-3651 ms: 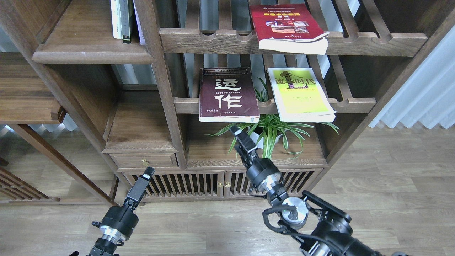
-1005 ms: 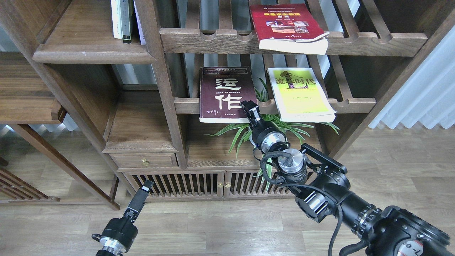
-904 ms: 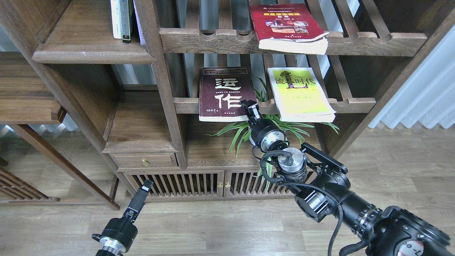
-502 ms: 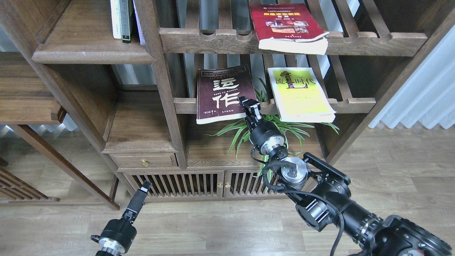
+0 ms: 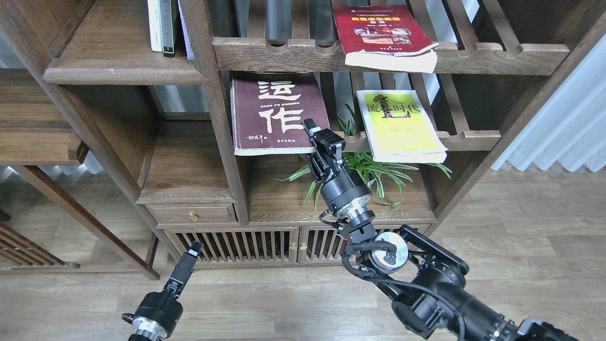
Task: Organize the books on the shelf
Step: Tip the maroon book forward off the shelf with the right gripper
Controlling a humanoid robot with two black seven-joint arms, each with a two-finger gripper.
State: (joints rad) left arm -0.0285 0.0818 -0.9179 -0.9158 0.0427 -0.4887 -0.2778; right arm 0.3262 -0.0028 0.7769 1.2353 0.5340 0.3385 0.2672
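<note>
My right gripper [image 5: 313, 137] is shut on the lower right corner of the dark maroon book [image 5: 274, 111] with big white characters. It holds the book lifted off the lower slatted rack, in front of the upright post. The yellow-green and white book [image 5: 400, 124] lies on the lower slatted rack. The red book [image 5: 381, 33] with small photos lies on the upper slatted rack, overhanging its rail. The solid dark-brown shelf [image 5: 109, 47] is at the upper left. My left gripper [image 5: 188, 255] is low over the floor, seen edge-on and holding nothing.
Thin white and dark-spined volumes [image 5: 163, 26] stand at the shelf's right end. A potted spider plant [image 5: 364, 170] sits under the lower rack [image 5: 468, 139], just behind my right wrist. An upright post [image 5: 213, 109] divides the bays. A lower solid board [image 5: 187, 166] lies beneath the shelf.
My right gripper rose to the maroon book, closed on its lower right corner, then lifted it off the rack and carried it left and up. The left arm sank slightly.
</note>
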